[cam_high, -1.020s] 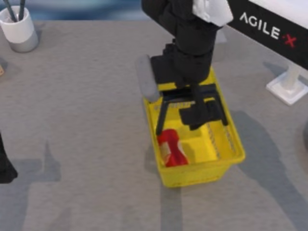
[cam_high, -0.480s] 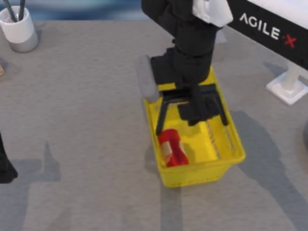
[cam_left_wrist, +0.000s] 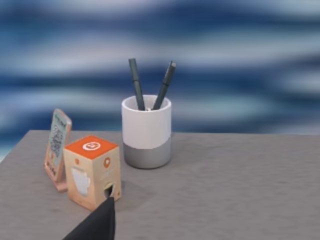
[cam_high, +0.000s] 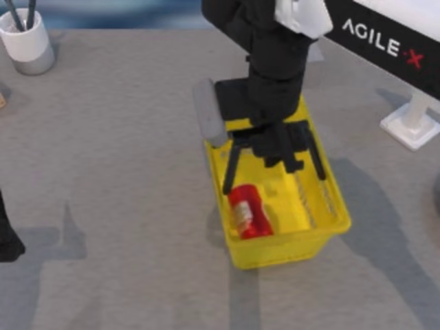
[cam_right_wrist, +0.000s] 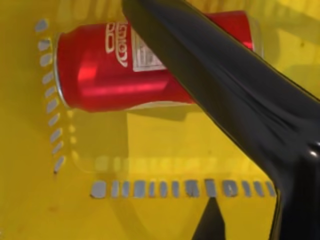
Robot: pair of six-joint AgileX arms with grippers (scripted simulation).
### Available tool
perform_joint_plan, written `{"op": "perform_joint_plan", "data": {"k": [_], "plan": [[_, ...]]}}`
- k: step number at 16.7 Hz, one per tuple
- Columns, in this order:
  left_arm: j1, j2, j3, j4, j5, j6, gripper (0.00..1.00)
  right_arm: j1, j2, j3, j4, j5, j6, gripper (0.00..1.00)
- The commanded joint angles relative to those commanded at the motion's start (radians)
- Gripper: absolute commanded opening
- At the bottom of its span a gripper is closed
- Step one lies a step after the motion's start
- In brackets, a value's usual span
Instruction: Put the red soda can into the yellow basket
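Observation:
The red soda can [cam_high: 249, 210] lies on its side on the floor of the yellow basket [cam_high: 289, 251], near the basket's left wall. In the right wrist view the red soda can [cam_right_wrist: 115, 67] lies free, partly behind the basket's black handle [cam_right_wrist: 225, 105], with the slotted yellow basket wall [cam_right_wrist: 75, 200] around it. My right gripper [cam_high: 282, 159] hangs open above the basket's far half, clear of the can; one fingertip [cam_right_wrist: 212, 220] shows. My left arm [cam_high: 7, 240] is parked at the table's left edge, with one fingertip [cam_left_wrist: 102, 222] in its wrist view.
A white and grey pen cup [cam_high: 27, 41] stands at the back left. Beside the pen cup [cam_left_wrist: 146, 132] are an orange carton [cam_left_wrist: 92, 172] and a small card stand [cam_left_wrist: 57, 147]. A grey part of my right wrist shows by the basket's far left corner. A white post base [cam_high: 412, 124] is at right.
My right gripper has drawn up and back toward the basket's far end. The can has shifted slightly and settled on the basket floor.

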Motion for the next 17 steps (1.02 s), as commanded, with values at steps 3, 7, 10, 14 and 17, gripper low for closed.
{"op": "perform_joint_plan", "data": {"k": [3, 7, 10, 14, 17], "plan": [[0.000, 0.000, 0.000, 0.000, 0.000, 0.000, 1.00, 0.000, 0.000, 0.000, 0.000, 0.000, 0.000, 0.00], [0.000, 0.000, 0.000, 0.000, 0.000, 0.000, 1.00, 0.000, 0.000, 0.000, 0.000, 0.000, 0.000, 0.00], [0.000, 0.000, 0.000, 0.000, 0.000, 0.000, 1.00, 0.000, 0.000, 0.000, 0.000, 0.000, 0.000, 0.00], [0.000, 0.000, 0.000, 0.000, 0.000, 0.000, 1.00, 0.000, 0.000, 0.000, 0.000, 0.000, 0.000, 0.00], [0.000, 0.000, 0.000, 0.000, 0.000, 0.000, 1.00, 0.000, 0.000, 0.000, 0.000, 0.000, 0.000, 0.00]]}}
